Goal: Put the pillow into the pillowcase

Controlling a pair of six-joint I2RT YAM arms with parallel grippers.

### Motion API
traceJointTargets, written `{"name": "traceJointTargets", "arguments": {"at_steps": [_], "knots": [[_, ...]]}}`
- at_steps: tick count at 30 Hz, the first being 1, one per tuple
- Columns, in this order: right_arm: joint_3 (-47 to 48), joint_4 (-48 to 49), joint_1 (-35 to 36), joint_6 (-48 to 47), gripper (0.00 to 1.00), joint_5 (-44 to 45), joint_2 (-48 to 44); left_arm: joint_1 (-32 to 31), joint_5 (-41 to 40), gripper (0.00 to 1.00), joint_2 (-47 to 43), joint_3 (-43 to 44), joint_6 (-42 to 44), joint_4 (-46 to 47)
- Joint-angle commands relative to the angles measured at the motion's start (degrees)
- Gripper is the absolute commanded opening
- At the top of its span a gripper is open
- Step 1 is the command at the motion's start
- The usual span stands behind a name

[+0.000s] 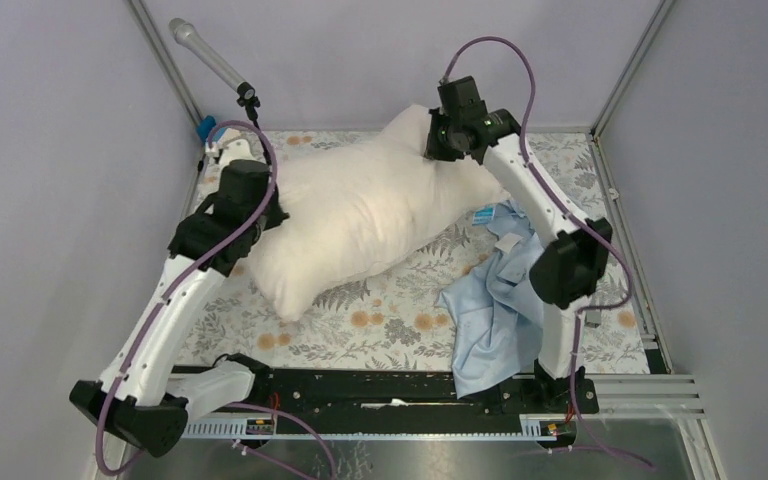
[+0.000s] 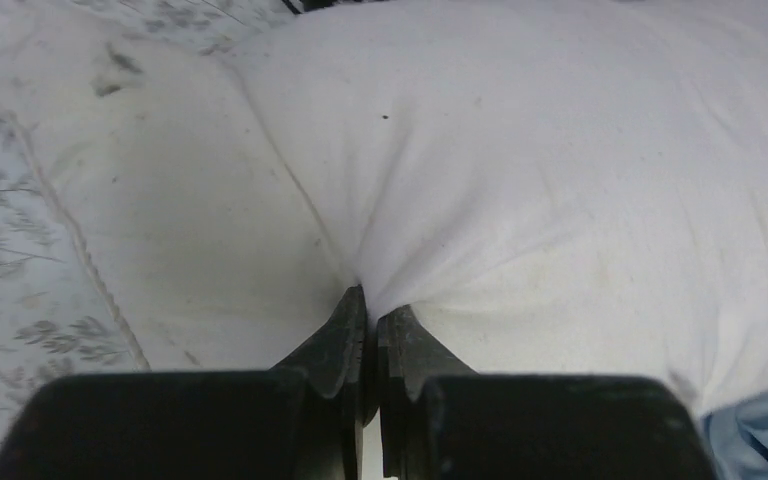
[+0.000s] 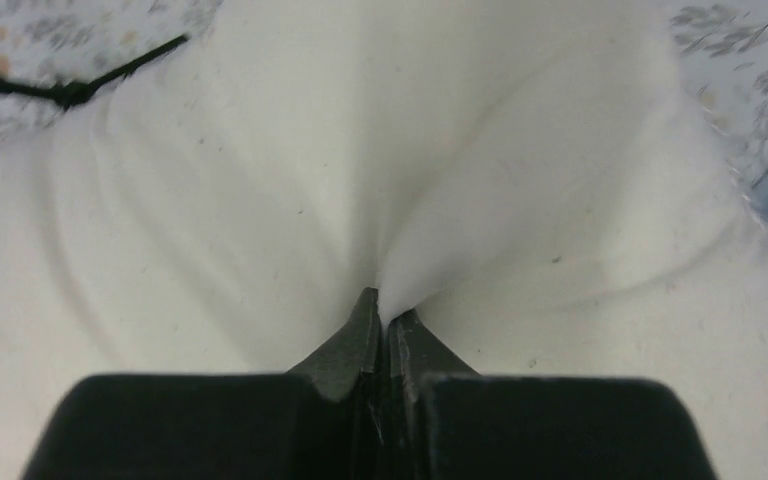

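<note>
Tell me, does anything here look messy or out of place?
The pillowcase lies crumpled at the right, its edge drooping over the black rail in front. The pillow hangs diagonally, pinched at opposite ends by the left gripper and right gripper.

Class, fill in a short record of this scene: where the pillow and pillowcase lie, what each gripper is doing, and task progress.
Pillow: cream, held diagonally above the floral tablecloth
Pillowcase: light blue, crumpled at the near right
Left gripper: shut on pillow fabric, left end
Right gripper: shut on pillow fabric, far right corner
Progress: pillow not yet inside pillowcase
</note>
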Motion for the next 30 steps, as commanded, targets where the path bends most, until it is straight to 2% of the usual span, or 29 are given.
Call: {"name": "traceJointTargets", "arguments": {"at_steps": [1,5,9,13,19,20,21,23,24,25,28,30], "knots": [[-12.3,7.9,8.4,4.7,0.00,-4.0,-17.9,2.1,-7.0,0.00,-3.3,4.7,3.8,-0.5],[-24.4,15.9,15.2,9.2,0.00,-6.2,-26.7,4.8,-11.2,0.00,-4.4,5.4,5.6,-1.1],[-33.5,26.2,21.5,12.1,0.00,-10.0,-29.8,8.2,-16.9,0.00,-3.6,4.9,5.9,-1.2],[-36.3,34.0,28.2,13.0,0.00,-10.8,-26.7,15.1,-17.0,0.00,-1.9,3.6,6.6,-0.7],[-33.6,38.7,32.7,15.3,0.00,-12.0,-17.6,24.0,-11.4,0.00,-1.6,-1.4,8.5,3.5],[-33.2,39.3,33.2,15.6,0.00,-12.0,-16.3,24.8,-11.3,0.06,-1.5,-2.3,8.9,4.1],[-32.8,39.7,33.6,15.9,0.00,-12.2,-15.1,25.3,-11.4,0.24,-1.3,-3.0,9.2,4.7],[-31.5,39.7,34.2,16.0,0.01,-13.0,-12.6,25.7,-11.3,0.74,-1.2,-3.7,9.0,5.3],[-30.9,39.4,34.5,16.0,0.07,-13.2,-11.8,25.7,-10.6,0.89,-1.3,-3.5,8.9,5.3],[-30.2,39.1,34.6,16.0,0.19,-13.6,-11.2,25.7,-9.2,0.97,-1.6,-3.2,9.0,5.4],[-28.2,37.5,34.8,15.6,0.60,-13.7,-10.8,25.7,-5.3,0.99,-2.6,-1.8,10.1,5.9],[-26.2,35.1,34.9,15.0,0.77,-12.4,-11.2,25.7,-1.1,0.99,-2.9,-0.5,10.3,5.5]]}}
